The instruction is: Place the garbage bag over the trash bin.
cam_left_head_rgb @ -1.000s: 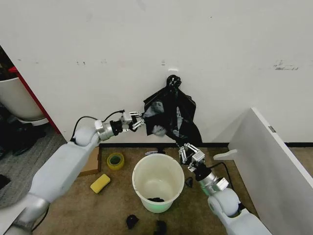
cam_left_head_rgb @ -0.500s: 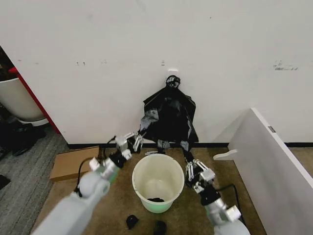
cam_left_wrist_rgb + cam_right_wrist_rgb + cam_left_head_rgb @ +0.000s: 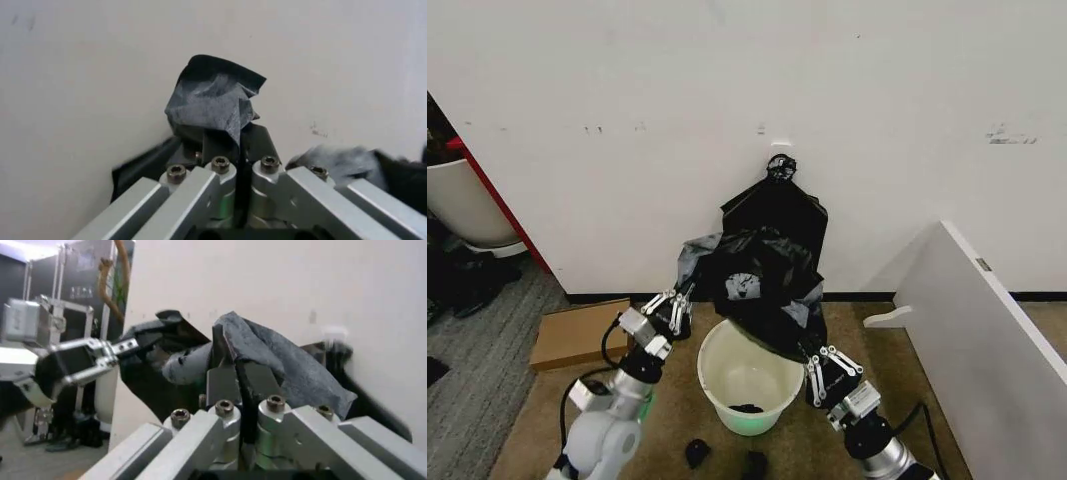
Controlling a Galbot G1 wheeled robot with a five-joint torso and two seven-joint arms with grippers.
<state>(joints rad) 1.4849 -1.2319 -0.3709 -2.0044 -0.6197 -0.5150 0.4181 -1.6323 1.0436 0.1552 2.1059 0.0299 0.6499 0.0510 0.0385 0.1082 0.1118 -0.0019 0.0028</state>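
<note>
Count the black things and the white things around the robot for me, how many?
Black: 6 (held garbage bag, bag hanging on wall, two floor scraps, scrap inside bin, dark heap at left)
White: 3 (trash bin, slanted board, tub)
Total: 9

Both end effectors [image 3: 677, 305] [image 3: 822, 365] raised, fingers pinched together.

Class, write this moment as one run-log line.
left gripper: shut on garbage bag | right gripper: shut on garbage bag | bag spread above trash bin | not yet over rim
</note>
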